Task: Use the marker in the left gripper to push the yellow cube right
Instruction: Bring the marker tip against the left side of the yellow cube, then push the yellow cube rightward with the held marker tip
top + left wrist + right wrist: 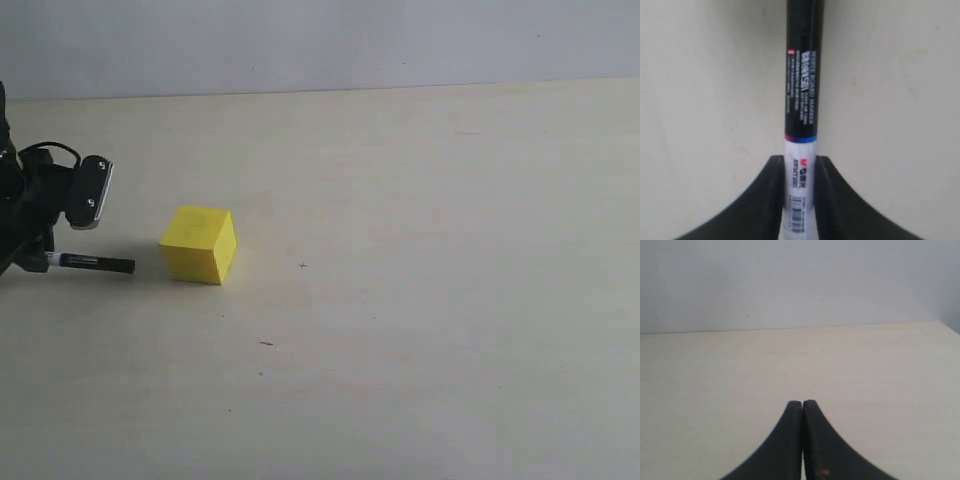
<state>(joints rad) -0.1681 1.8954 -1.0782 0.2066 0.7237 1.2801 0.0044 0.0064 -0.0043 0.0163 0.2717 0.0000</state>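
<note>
Here, the left gripper (pixel 800 167) clamps the marker (pixel 802 95) by its white barrel, black end pointing ahead. The yellow cube (pixel 198 245) sits just beyond the marker's tip, not touching. The right gripper (pixel 802 407) has its jaws pressed together, empty.

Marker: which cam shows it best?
Left wrist view: the marker runs the frame's height, label print visible, barrel clamped in the left pincer. Exterior view shows it small and low, pointing at the yellow cube with a gap between them. Right wrist view shows none of it.
</note>
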